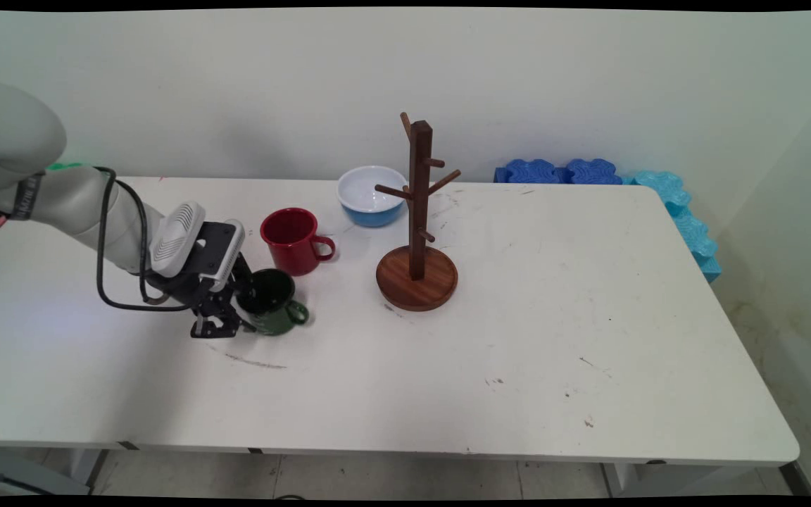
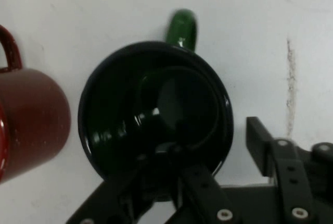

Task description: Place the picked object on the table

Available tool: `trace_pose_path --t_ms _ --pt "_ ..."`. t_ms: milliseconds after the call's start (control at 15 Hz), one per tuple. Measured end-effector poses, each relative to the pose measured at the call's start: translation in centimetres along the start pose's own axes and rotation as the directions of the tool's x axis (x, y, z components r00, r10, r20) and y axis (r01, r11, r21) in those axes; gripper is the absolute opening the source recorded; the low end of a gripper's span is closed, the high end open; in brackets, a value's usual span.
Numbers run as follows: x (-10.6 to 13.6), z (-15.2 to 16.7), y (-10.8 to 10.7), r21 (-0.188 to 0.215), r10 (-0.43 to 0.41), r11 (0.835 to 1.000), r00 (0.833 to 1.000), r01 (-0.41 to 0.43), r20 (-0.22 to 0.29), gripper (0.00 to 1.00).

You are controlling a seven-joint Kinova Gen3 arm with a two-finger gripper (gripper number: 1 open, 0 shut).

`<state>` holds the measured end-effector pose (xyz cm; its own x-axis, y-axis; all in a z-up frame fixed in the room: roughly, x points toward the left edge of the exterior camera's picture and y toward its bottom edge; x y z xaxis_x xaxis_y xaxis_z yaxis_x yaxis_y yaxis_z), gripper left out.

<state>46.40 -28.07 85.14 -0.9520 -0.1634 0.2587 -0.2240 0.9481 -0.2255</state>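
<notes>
A dark green mug (image 1: 275, 310) stands upright on the white table (image 1: 518, 338), its handle (image 2: 182, 28) pointing away from the hand. My gripper (image 1: 231, 315) is down at the mug's left rim and stands open. One finger reaches inside the mug (image 2: 156, 109). The other finger (image 2: 257, 135) is outside the wall, so the rim lies between the two with a gap still showing. A red mug (image 1: 294, 239) stands just behind the green one, also seen in the hand view as the red mug (image 2: 31, 125) at the left edge.
A wooden mug tree (image 1: 417, 232) with several pegs stands on its round base right of the mugs. A blue bowl (image 1: 372, 193) with a white inside sits behind it. Blue foam blocks (image 1: 659, 197) line the table's far right edge.
</notes>
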Motion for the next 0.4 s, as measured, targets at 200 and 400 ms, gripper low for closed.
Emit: trace_pose_path --t_ms 200,400 --pt "-0.02 0.23 -0.06 0.001 0.002 1.000 1.000 -0.002 0.002 1.00" --pt "-0.02 0.37 -0.15 0.003 0.005 1.000 1.000 -0.005 0.002 1.00"
